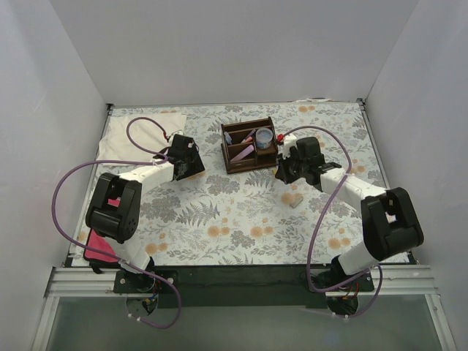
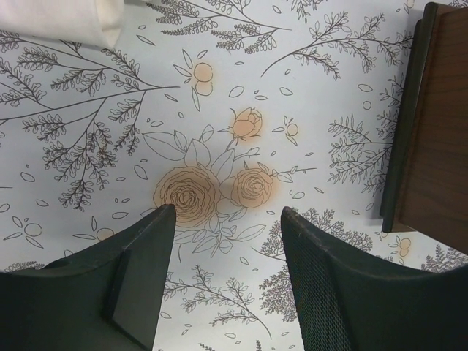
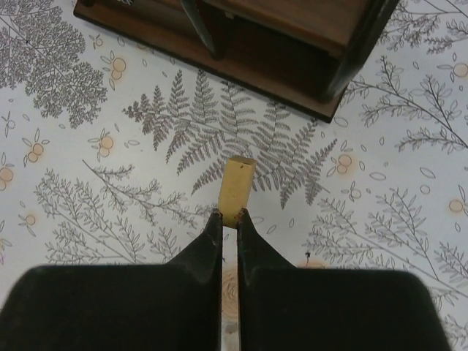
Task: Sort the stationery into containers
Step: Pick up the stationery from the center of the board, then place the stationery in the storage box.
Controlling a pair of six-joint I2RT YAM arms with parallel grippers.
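Nearest you, one flat magenta object (image 1: 100, 247) lies on the flower-printed surface (image 1: 219, 241) beside the left arm's base, well behind the left tool. One small tan piece (image 1: 295, 199) sits on the surface just behind your right tool. The top view shows it too small to say more.

Your right tool (image 3: 229, 216) stands narrow, its two fingers pinching the near end of one pale tan rectangular block (image 3: 237, 186). The rest of the block sticks out ahead of the fingertips over a fern print. You cannot tell whether it is clear of the surface. Your left tool (image 2: 227, 216) is spread wide, with nothing between its two fingers but printed orange roses.

Close ahead of the right tool, and to the right of the left tool with a strip of surface between, stands one dark brown wooden desk organiser (image 1: 250, 164), split into several compartments. In it you can count:

- one bluish round cup (image 1: 264, 137)
- one pale pink bar (image 1: 243, 153)
- at least two thin pens, one blue pen (image 1: 229, 137) and one pinkish pen (image 1: 249, 134); a fuller count cannot be made

Beyond the left tool, off to its left, lies one white folded cloth (image 1: 139, 131).
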